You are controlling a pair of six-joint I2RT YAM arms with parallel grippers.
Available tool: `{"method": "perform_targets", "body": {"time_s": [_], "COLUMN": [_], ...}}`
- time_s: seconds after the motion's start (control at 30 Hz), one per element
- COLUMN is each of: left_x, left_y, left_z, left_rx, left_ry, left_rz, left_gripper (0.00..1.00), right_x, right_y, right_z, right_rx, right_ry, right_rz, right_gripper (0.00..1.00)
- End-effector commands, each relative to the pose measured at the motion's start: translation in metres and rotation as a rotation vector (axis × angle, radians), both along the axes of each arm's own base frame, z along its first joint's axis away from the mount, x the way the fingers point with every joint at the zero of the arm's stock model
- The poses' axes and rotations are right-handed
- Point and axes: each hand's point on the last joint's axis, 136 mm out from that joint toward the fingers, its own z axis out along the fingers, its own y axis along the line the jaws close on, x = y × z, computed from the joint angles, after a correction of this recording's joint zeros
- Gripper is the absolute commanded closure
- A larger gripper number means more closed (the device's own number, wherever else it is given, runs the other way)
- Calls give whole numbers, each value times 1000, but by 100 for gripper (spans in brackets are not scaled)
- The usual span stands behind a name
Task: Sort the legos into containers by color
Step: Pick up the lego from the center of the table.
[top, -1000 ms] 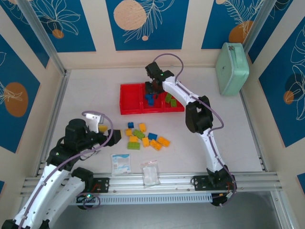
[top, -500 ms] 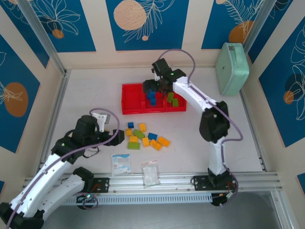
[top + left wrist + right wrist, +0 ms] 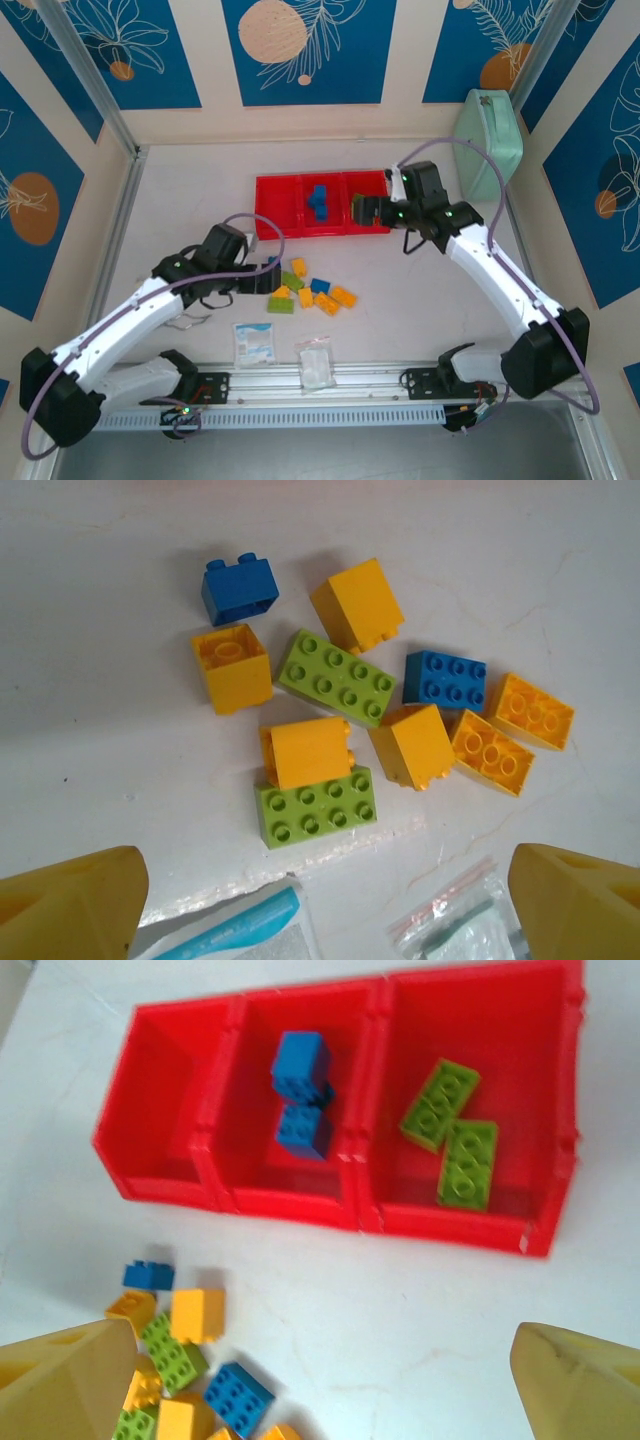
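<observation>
Both released and empty: left pincer [image 3: 325,905] hangs over the loose legos [image 3: 330,720] on the tabletop [image 3: 100,740], probably lining up a pick. Right pincer [image 3: 320,1380] is near the red tray [image 3: 300,1205]. Blue bricks [image 3: 300,1065] are in the middle compartment, green bricks [image 3: 438,1105] in the right one. Hard, glossy, studded, boxy plastic.

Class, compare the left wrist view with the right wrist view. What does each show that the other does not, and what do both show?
Left wrist, not right wrist: two clear packets lying at the near side of the loose bricks.
Right wrist, not left wrist: the red tray, with three blue bricks in its middle compartment, two green bricks in its right compartment, and its left compartment empty.
Both: the white table and part of the loose bricks, yellow, blue and green.
</observation>
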Motion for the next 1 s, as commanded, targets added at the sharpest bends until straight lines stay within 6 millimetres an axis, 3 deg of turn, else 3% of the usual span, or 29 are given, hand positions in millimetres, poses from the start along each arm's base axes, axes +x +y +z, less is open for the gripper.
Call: {"method": "perform_targets", "body": {"time_s": [0.0, 0.17, 0.33, 0.63, 0.97], "left_x": [15, 38, 54, 68, 84], "left_y": [-5, -20, -42, -60, -83], "left_z": [-3, -17, -35, -67, -85], "left_rx": [56, 97, 104, 201, 229], "left_ry": [6, 46, 122, 223, 274], "left_rz": [18, 23, 35, 50, 30], "left_gripper": [11, 16, 22, 31, 37], "right_x": [-15, -34, -48, -69, -82], "right_y": [-12, -32, -40, -52, -54], "right_z": [-16, -43, -61, -69, -79], "right_rx": [56, 81, 96, 125, 137], "right_ry": [34, 81, 103, 82, 77], "right_rz": [-10, -67, -89, -110, -112], "right_gripper": [4, 5, 5, 5, 5]}}
